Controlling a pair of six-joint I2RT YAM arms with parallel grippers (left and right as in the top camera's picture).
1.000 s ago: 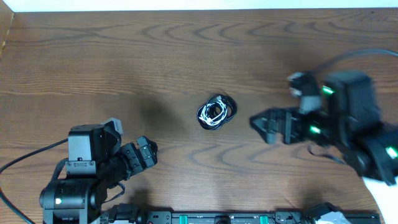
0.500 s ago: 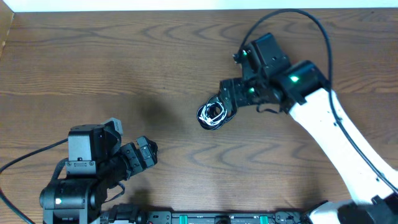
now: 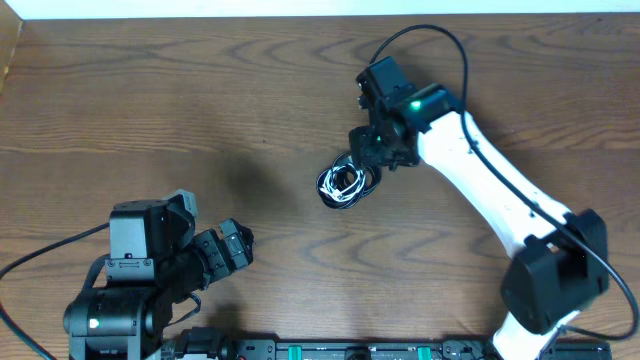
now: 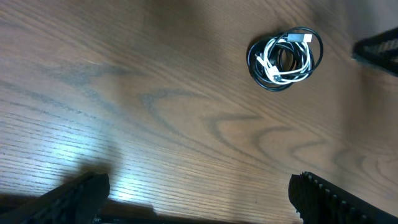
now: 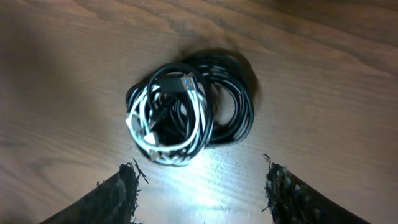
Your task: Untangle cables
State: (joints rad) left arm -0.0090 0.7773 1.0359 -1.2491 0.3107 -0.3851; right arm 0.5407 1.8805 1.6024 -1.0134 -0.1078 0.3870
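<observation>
Since a second ago the right gripper (image 3: 365, 158) has been swung from the right side of the table (image 3: 200, 100) to just above the cables (image 3: 347, 181). The left gripper (image 3: 238, 246) is left unmoved near the front edge, fingers spread wide. The cables are found mid-table as two overlapping coils, black loops with a white cord wound through. In the right wrist view a plug (image 5: 186, 81) is made out on one coil and the right fingers are seen apart, gripping nothing, a gap that cannot be judged from overhead.
</observation>
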